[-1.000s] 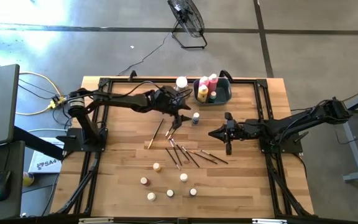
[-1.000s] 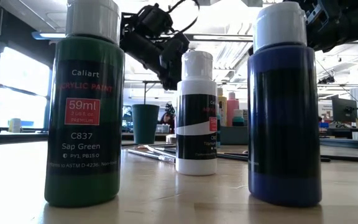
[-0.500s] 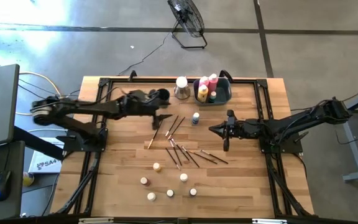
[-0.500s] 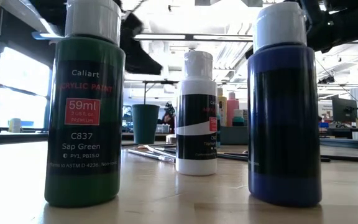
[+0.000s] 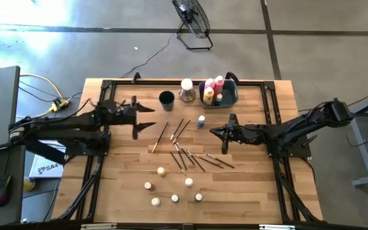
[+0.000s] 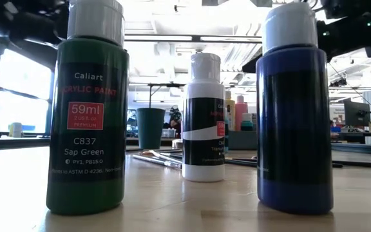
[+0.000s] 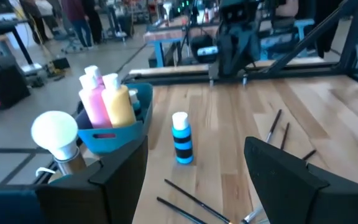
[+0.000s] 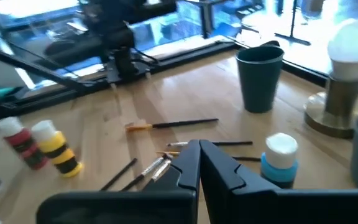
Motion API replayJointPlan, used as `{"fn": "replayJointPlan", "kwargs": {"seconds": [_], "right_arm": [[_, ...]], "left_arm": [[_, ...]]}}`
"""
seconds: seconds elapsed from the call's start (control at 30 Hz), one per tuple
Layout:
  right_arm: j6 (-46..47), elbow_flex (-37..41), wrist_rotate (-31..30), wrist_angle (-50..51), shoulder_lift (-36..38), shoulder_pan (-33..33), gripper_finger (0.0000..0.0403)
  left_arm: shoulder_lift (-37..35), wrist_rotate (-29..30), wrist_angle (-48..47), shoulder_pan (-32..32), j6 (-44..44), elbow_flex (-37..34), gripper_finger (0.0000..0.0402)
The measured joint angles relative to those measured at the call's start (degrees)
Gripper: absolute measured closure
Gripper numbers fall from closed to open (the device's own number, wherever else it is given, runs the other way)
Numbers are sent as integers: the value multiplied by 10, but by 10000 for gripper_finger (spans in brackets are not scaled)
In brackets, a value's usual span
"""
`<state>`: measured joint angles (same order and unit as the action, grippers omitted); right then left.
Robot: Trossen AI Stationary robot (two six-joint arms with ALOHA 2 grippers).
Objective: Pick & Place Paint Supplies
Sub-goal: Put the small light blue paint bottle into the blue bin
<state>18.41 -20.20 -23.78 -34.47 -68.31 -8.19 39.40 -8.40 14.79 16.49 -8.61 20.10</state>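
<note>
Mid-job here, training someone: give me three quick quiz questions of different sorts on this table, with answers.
1. True or false: the left end effector is holding a brush.
2. Which sits nearer the bin: A) the blue striped bottle or B) the dark cup?
3. Fill in: the right end effector is ____.

Key: 1 false, it is open and holds nothing. 2 A. 3 shut.

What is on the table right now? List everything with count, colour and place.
Blue rectangular bin: one, far edge, holding pink, yellow and other bottles.
Dark round cup: one, left of the bin.
White bulb on metal base: one, between cup and bin.
Small blue white-capped bottle: one, centre.
Thin dark-handled brushes: about ten, scattered mid-table.
Small capped bottles: six, near edge.
Left gripper: open, empty, left side.
Right gripper: shut, empty, centre-right.
</note>
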Motion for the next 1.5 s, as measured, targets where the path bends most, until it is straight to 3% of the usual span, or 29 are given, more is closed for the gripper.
{"fn": "replayJointPlan", "kwargs": {"seconds": [0.17,0.33,0.53,0.77,1.07,1.23,1.5], "right_arm": [[3,-60,-3,70,-44,-1,401],[-6,-134,3,182,-87,-1,401],[-8,-184,21,238,-118,-1,401],[-4,-189,-42,287,-116,4,401],[-5,-189,-47,309,-116,25,396],[-7,-189,-44,310,-117,31,346],[-22,-189,-14,313,-117,31,185]], "left_arm": [[-91,0,-63,0,10,-12,137],[-138,0,-118,0,20,-12,137],[-150,0,-157,0,29,-12,137],[-150,0,-159,0,29,-12,137],[-148,1,-168,0,29,-12,137],[-148,1,-170,0,29,-12,137],[-148,2,-182,0,28,-12,137]]}}
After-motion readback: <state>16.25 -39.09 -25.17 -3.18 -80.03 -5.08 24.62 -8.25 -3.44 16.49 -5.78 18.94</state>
